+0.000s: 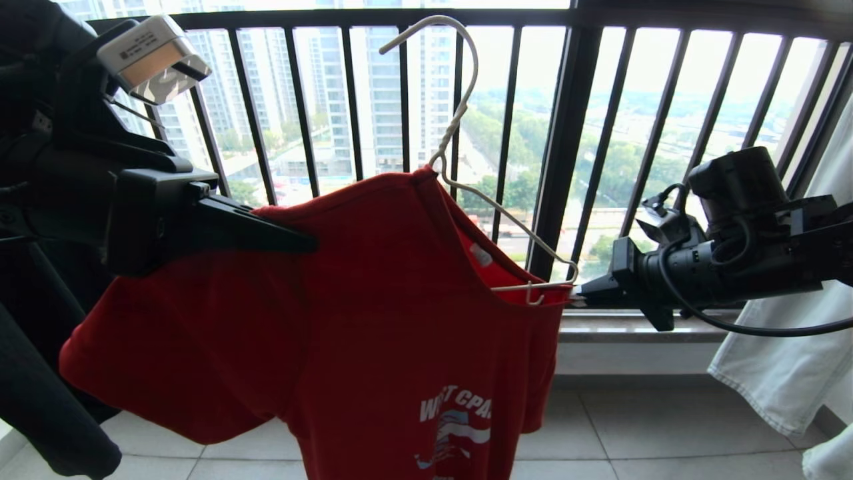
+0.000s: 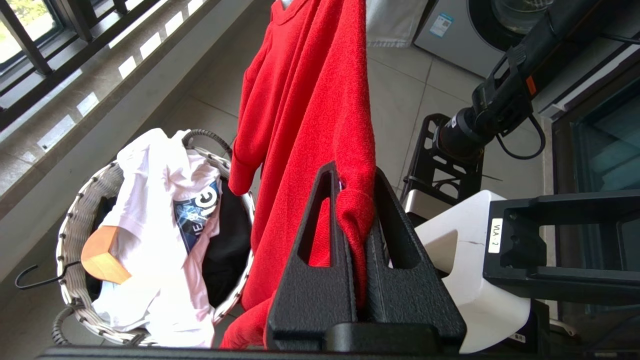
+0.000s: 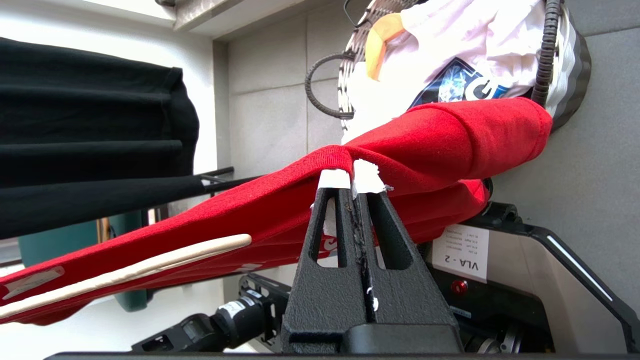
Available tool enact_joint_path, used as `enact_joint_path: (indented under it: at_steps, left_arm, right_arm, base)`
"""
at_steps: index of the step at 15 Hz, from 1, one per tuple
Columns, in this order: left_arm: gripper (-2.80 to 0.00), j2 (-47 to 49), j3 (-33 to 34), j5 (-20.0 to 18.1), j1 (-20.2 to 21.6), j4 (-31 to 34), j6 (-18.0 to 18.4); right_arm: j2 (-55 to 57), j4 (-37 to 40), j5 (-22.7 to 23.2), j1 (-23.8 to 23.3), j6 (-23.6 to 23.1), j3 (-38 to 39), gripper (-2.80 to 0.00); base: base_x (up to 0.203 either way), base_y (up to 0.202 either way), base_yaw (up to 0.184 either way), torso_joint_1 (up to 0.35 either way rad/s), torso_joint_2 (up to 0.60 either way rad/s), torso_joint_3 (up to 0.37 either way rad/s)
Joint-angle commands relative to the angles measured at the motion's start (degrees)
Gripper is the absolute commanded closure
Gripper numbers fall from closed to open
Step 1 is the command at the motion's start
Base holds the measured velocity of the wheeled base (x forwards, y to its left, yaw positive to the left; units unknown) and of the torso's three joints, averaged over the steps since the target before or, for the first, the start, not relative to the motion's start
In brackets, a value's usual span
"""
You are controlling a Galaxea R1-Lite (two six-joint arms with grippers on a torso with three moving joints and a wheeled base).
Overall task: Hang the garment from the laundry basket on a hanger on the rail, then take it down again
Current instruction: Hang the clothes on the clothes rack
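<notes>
Red T-shirt on wire hanger, held up between my grippers, hanger's long axis running left to right. Left gripper clamped on shirt's left shoulder; right gripper pinched shut on right shoulder edge by the hanger end. Hook points up, free; rail not visible. Laundry basket on tiled floor below; window railing beyond.

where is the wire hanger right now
In the head view the hanger is mid-frame before the black window railing, its hook free in the air, one arm inside the red T-shirt, held up between the left gripper and right gripper.
</notes>
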Motion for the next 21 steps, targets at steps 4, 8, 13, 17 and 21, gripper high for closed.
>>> enact_joint_path:
  at_steps: [4,8,13,17,21]
  left_arm:
    - [0.00,0.6,0.1,-0.2,-0.6,0.3,0.1]
    - [0.00,0.9,0.1,-0.2,-0.7,0.3,0.2]
    - [0.00,1.9,0.2,-0.2,-1.9,0.2,0.3]
    - [0.00,4.2,-0.4,-0.1,-1.9,-0.3,0.3]
    - [0.00,4.5,0.6,0.1,-1.9,-3.4,-0.3]
  right_arm:
    - [-0.4,12.0,0.3,-0.9,-0.7,-8.2,0.00]
    - [-0.2,17.5,0.3,-2.1,-1.0,-12.0,0.00]
    - [-0.3,20.3,0.5,-2.8,-1.0,-16.5,0.00]
    - [-0.1,23.2,1.8,-2.6,-0.9,-22.5,0.00]
    - [1.2,24.7,2.0,-1.4,-0.9,-22.1,0.00]
  base:
    - [0.000,0.000,0.000,0.000,0.00,0.000]
    - [0.000,0.000,0.000,0.000,0.00,0.000]
    - [0.000,0.000,0.000,0.000,0.00,0.000]
    - [0.000,0.000,0.000,0.000,0.00,0.000]
    - [0.000,0.000,0.000,0.000,0.00,0.000]
